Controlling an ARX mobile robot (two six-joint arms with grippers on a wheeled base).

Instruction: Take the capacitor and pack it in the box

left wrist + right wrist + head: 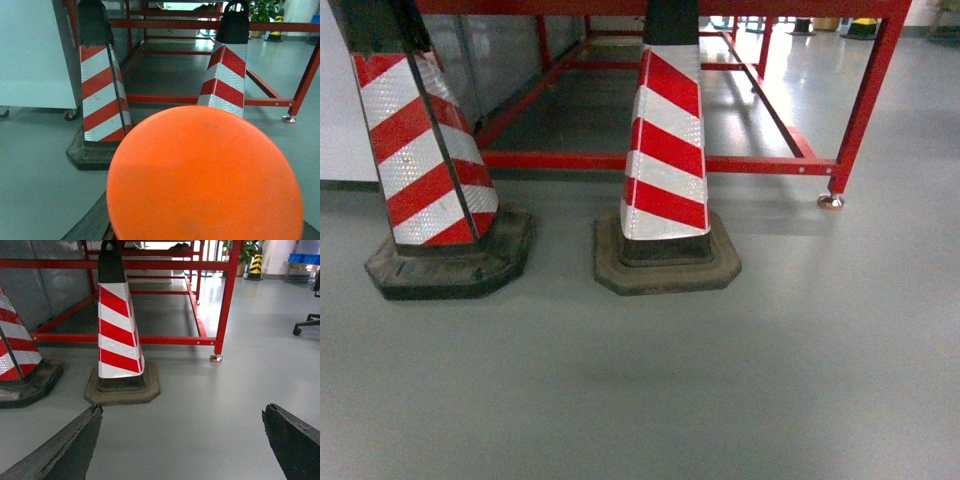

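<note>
- The box does not show in any of your three views, so you cannot say where it lies; all you have is floor, cones, a frame and an orange round thing at your left gripper, most likely the capacitor.
- Your right gripper (182, 440) stands open: its two dark fingertips (70, 445) sit wide apart at the bottom corners of the right wrist view, with bare grey floor (200, 410) between them and nothing held.
- For your left gripper you cannot tell open from closed. The left wrist view is mostly filled by an orange round disc (205, 175) close to the lens, and dark finger parts show at its lower left and lower right edges.
- Ahead of you, in the head view, stand two red-and-white striped cones on dark bases, the left cone (425, 150) and the middle cone (665, 150), near each other but not touching.
- Behind them runs a red metal frame (750, 163) with a foot pad at its right leg.
- Judged from this, the pick is already done, but the work area is not yet in sight.
- The next move likely calls for turning or driving the base until the pink tub comes into view, keeping clear of the cone bases and the frame leg.
</note>
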